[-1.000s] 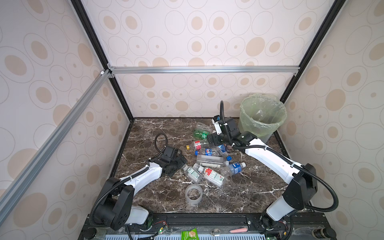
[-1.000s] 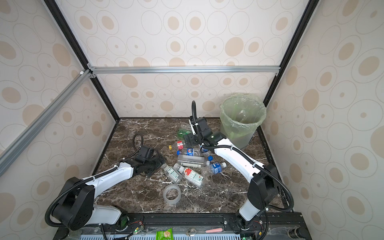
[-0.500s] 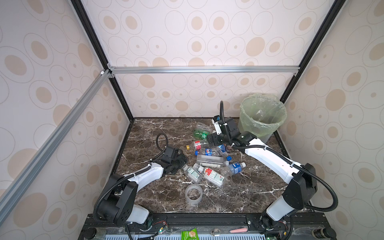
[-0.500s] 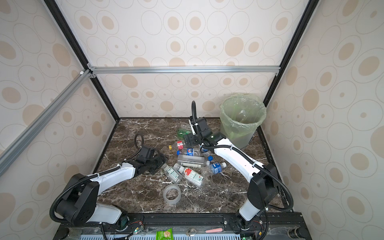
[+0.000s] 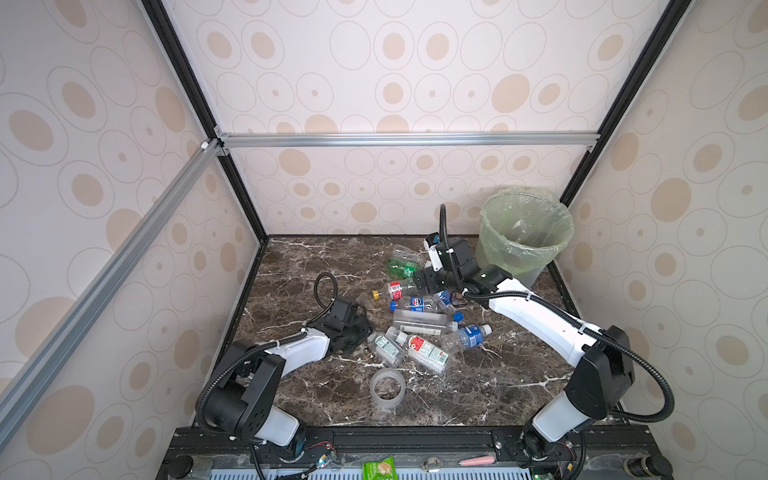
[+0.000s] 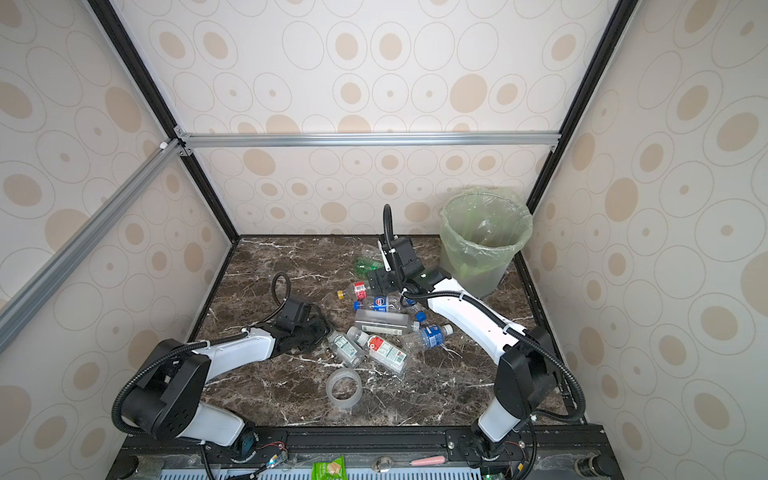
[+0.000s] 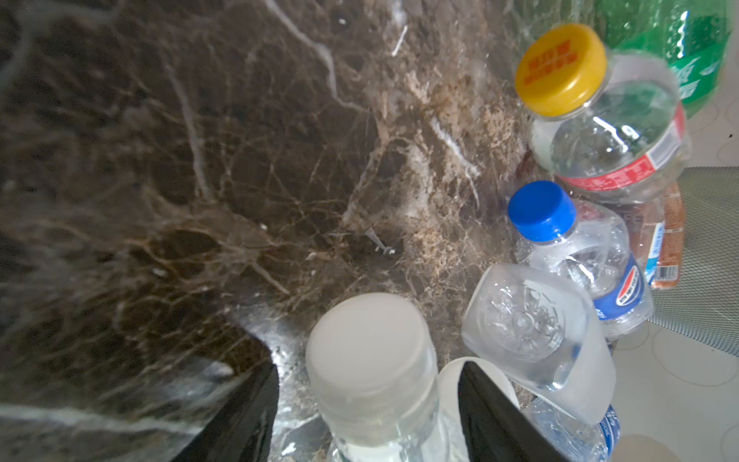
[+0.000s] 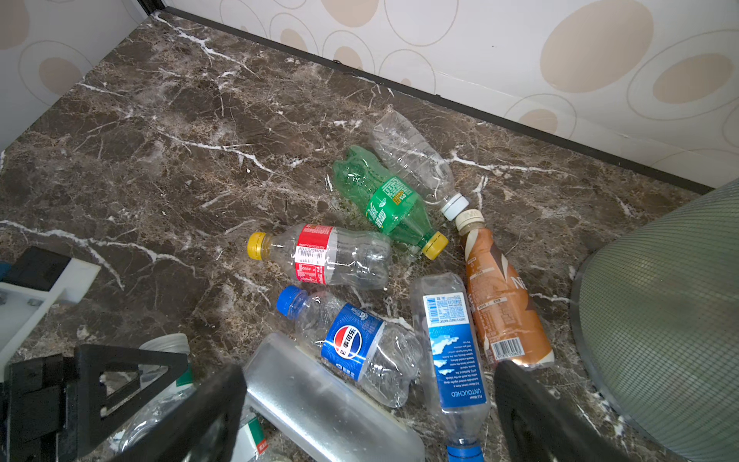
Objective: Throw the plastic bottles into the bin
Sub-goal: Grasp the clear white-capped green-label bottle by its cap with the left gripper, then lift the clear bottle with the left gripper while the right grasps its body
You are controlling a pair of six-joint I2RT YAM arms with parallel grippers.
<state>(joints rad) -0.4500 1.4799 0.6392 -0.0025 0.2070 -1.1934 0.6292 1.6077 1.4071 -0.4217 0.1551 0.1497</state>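
On marble tabletop (image 5: 332,395), left gripper (image 7: 368,376) straddles white-capped bottle (image 7: 370,336), jaws apart (small gaps either side); right gripper (image 8: 368,416) spread wide above bottles (image 8: 352,344) beside bin (image 5: 498,253).

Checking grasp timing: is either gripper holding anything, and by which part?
Nothing yet. The left gripper straddles the white-capped bottle at its cap, a gap showing; the right gripper is open, empty.

left arm (image 5: 299,347), right arm (image 5: 536,316): white link shells, black joint housings; black corrugated cable (image 5: 444,228) loops off each; white cable ties (image 5: 528,296)
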